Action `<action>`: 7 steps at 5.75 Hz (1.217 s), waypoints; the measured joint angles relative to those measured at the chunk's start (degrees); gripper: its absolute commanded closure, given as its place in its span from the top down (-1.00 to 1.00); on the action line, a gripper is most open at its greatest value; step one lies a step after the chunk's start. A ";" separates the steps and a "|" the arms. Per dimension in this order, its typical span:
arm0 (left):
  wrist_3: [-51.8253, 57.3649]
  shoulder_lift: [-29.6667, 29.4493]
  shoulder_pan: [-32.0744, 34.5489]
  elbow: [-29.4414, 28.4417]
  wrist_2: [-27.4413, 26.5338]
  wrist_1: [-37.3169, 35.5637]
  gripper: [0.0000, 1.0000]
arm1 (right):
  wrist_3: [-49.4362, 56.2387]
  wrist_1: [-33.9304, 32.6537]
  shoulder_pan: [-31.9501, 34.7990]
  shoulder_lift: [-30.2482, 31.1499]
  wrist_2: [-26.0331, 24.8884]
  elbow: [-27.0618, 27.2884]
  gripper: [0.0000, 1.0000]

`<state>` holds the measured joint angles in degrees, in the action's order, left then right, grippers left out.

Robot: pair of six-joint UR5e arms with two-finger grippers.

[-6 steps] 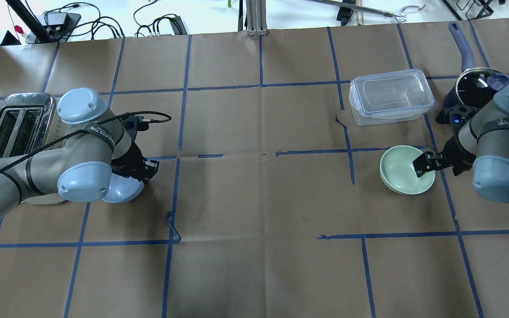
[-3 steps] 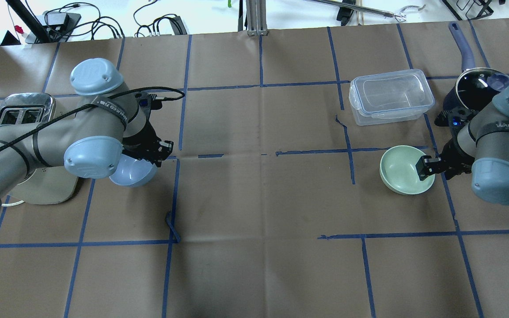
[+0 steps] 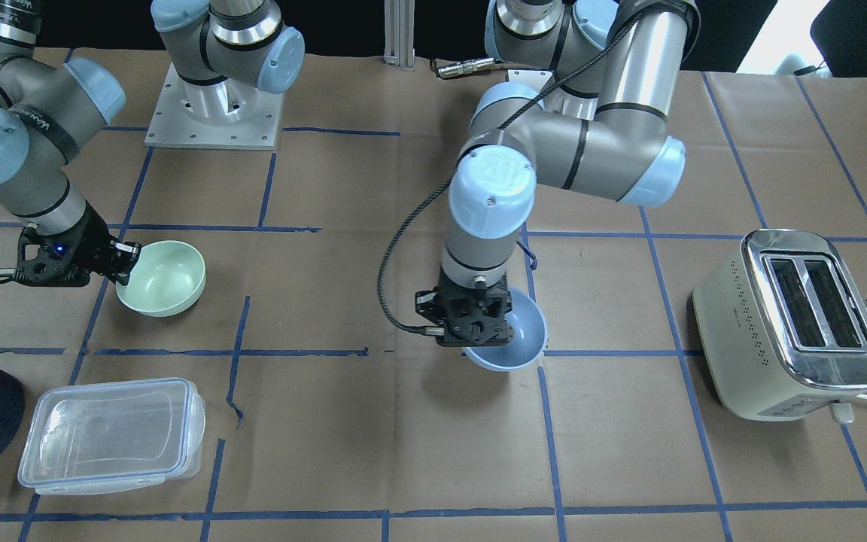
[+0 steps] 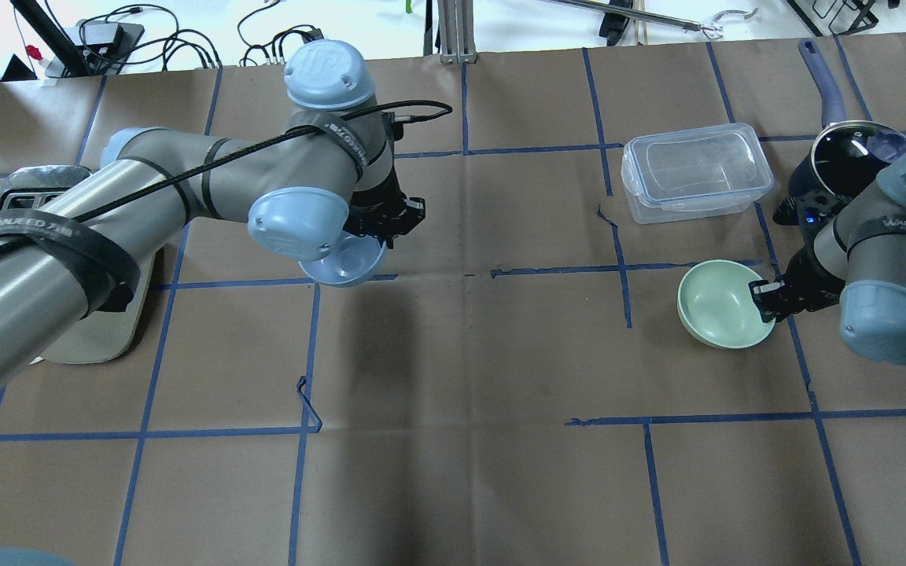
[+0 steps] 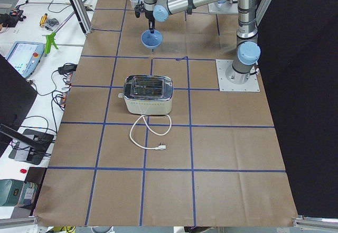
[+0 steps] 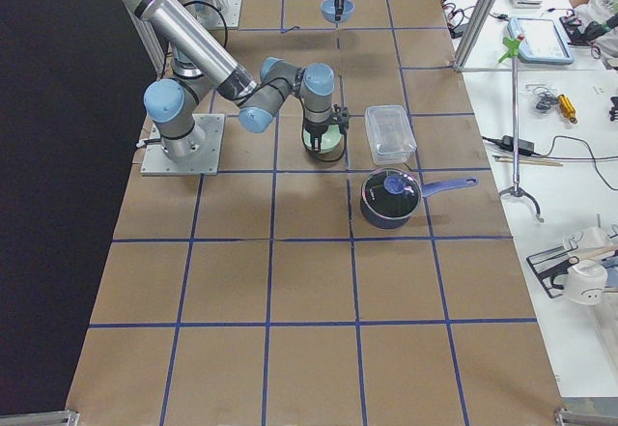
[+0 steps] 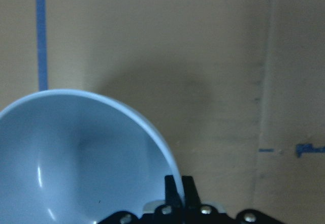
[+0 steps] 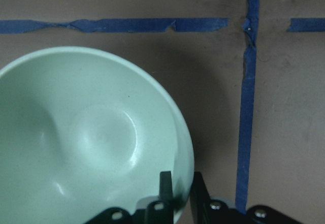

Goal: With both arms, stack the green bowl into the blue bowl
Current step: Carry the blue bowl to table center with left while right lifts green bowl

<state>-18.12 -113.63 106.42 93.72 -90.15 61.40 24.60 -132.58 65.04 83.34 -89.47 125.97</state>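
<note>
My left gripper (image 4: 387, 224) is shut on the rim of the pale blue bowl (image 4: 343, 264) and holds it above the table, left of the centre. The bowl hangs tilted under the gripper in the front view (image 3: 515, 336) and shows at the lower left of the left wrist view (image 7: 76, 153). The mint-green bowl (image 4: 716, 303) is at table level on the right. My right gripper (image 4: 764, 299) is closing on its near right rim, one finger inside and one outside, as the right wrist view shows (image 8: 86, 137).
A cream and chrome toaster (image 3: 795, 324) stands at the left end, partly hidden by my left arm in the overhead view. A clear lidded container (image 4: 697, 169) and a dark saucepan (image 4: 854, 153) stand behind the green bowl.
My left arm has lifted the blue bowl and carried it right, from beside the toaster toward the table's middle. My right gripper is drawing in onto the green bowl's rim; that bowl has barely moved.
</note>
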 measured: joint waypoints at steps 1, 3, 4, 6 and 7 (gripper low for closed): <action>-3.30 -3.55 3.99 -3.93 -0.22 -0.16 -0.92 | -0.17 0.53 0.06 0.35 -0.12 -1.12 -0.88; -5.52 -8.24 8.64 -8.11 -0.61 -0.68 -0.92 | -0.75 7.78 0.40 1.42 -0.31 -7.77 -0.88; -5.69 -9.50 9.69 -8.16 -0.72 -1.53 -0.86 | -1.44 15.82 0.62 2.20 -0.28 -13.63 -0.87; -5.67 -11.44 11.08 -7.61 -0.81 -5.81 0.96 | -3.87 32.17 2.36 2.80 -0.27 -26.71 -0.87; -4.61 -11.06 11.85 -7.37 -0.93 -6.17 0.97 | -5.54 37.34 3.86 2.83 -0.27 -31.42 -0.87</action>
<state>-22.74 -124.69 118.27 86.34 -91.09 55.23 19.05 -95.24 68.90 86.16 -89.74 94.55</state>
